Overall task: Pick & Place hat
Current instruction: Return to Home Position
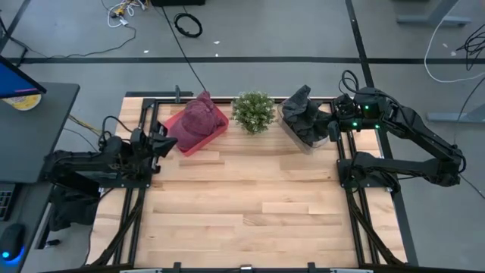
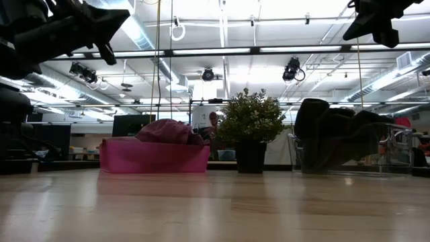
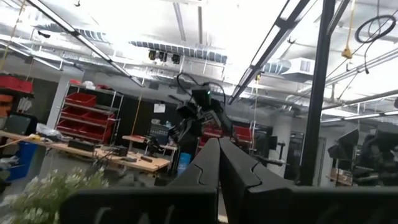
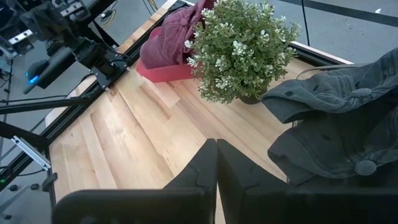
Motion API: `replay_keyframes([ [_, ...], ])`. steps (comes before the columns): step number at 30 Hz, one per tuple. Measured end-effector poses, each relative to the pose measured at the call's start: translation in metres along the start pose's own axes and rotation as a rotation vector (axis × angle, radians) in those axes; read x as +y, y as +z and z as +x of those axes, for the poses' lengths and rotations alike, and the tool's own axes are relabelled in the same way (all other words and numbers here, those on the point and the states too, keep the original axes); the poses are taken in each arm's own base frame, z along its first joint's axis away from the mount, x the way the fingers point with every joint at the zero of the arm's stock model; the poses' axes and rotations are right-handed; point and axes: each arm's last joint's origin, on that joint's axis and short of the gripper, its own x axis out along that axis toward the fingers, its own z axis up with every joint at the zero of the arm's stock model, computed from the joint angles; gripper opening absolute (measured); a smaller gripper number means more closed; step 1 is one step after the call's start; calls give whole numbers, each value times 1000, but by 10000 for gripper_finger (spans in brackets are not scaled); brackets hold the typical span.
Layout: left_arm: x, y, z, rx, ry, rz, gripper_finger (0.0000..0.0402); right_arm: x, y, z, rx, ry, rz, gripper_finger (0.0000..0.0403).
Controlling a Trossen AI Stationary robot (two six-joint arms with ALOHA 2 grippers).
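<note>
A maroon hat (image 1: 198, 119) (image 2: 168, 130) (image 4: 174, 34) lies in a pink bin (image 1: 217, 132) (image 2: 153, 156) at the table's far left. A dark grey hat (image 1: 303, 114) (image 2: 330, 133) (image 4: 339, 121) sits piled in a clear bin (image 1: 311, 144) at the far right. My left gripper (image 1: 165, 141) (image 3: 219, 157) is shut, raised just left of the pink bin and touching nothing. My right gripper (image 1: 332, 126) (image 4: 216, 163) is shut too. It hovers above the table just right of the clear bin and holds nothing.
A small potted plant (image 1: 253, 111) (image 2: 250, 128) (image 4: 239, 46) stands between the two bins at the far edge. The wooden tabletop (image 1: 250, 205) spreads out in front of them toward the near edge. Black frame rails (image 1: 356, 212) run along both sides.
</note>
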Motion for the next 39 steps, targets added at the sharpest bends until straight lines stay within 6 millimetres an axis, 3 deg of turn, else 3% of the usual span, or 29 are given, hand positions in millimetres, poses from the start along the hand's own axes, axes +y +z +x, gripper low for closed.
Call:
replay_keyframes([
  [5,4,-11,-9,1,32,1,4,0,0,0,1,0,0,13],
  [14,6,-14,-20,1,43,14,4,0,0,0,1,0,0,13],
  [39,14,-51,-30,402,112,-5,5,0,0,0,4,-1,1,13],
])
